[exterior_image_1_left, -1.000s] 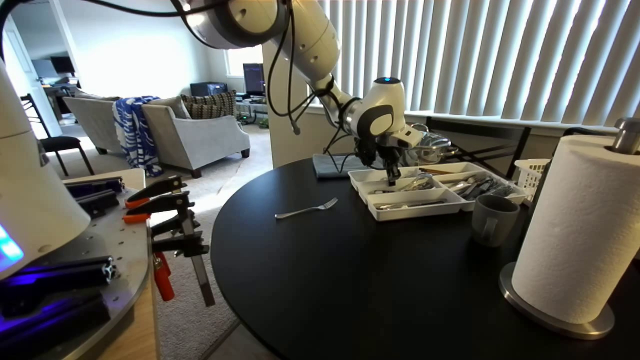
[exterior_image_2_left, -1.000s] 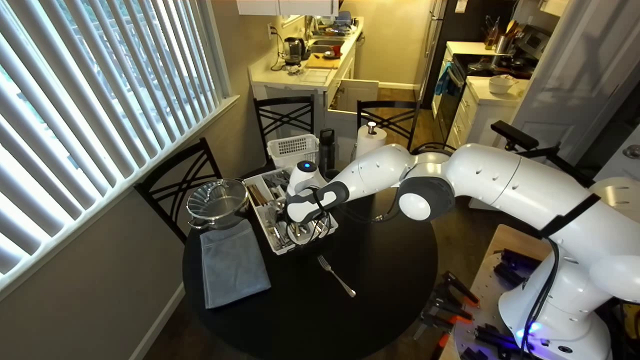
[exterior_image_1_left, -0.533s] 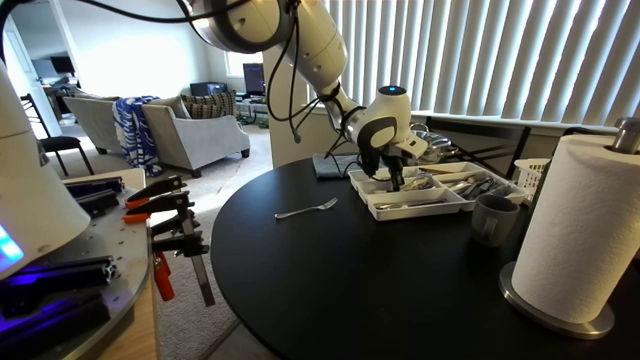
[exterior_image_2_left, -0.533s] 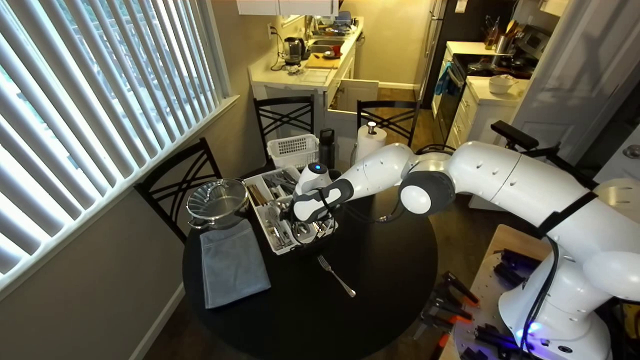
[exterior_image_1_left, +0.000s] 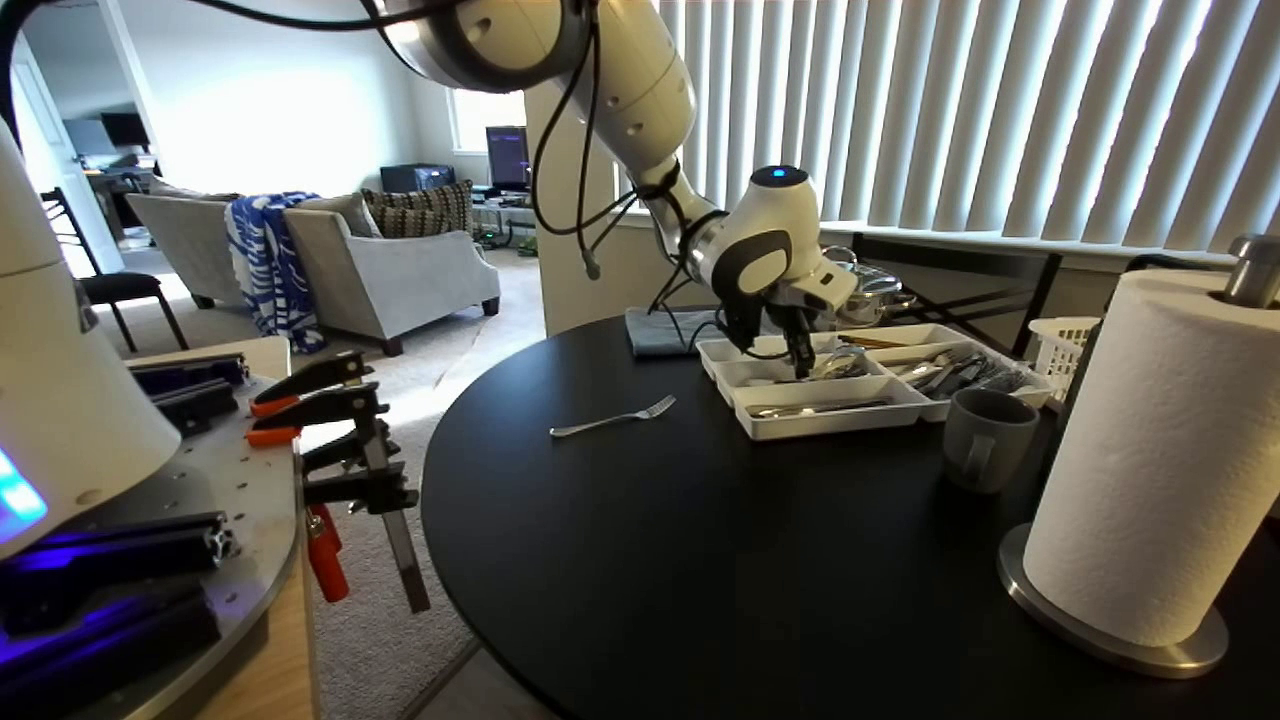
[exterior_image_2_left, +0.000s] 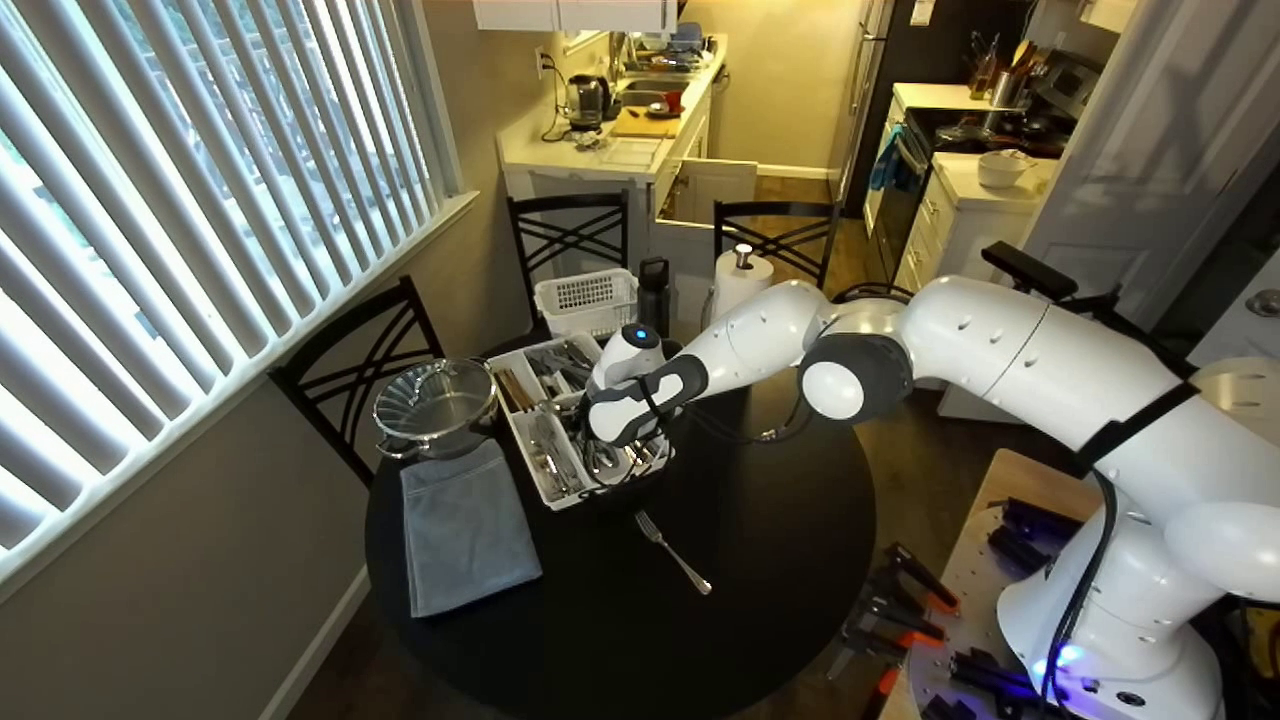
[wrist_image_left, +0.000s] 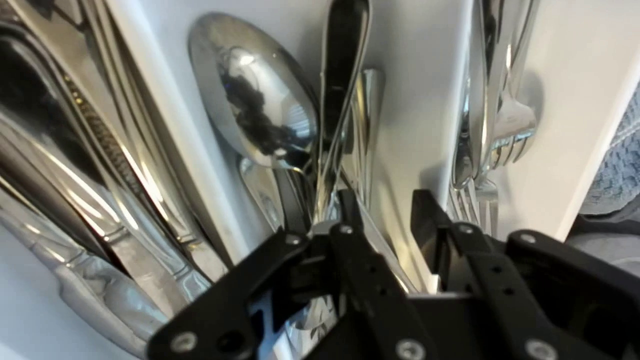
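Shifted slightly rightward in both exterior views, the tool (wrist_image_left: 385, 200) hangs over the cutlery tray (exterior_image_1_left: 838, 428), fingers (wrist_image_left: 429, 215) parted, nothing visibly held; in the wrist view the tray's broad-bowled spoon (wrist_image_left: 252, 95) lies to the upper left, long axis slanting toward them.

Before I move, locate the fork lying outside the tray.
In an exterior view, the fork lies on the black table, left of the white cutlery tray and nearer the camera than the folded grey cloth.
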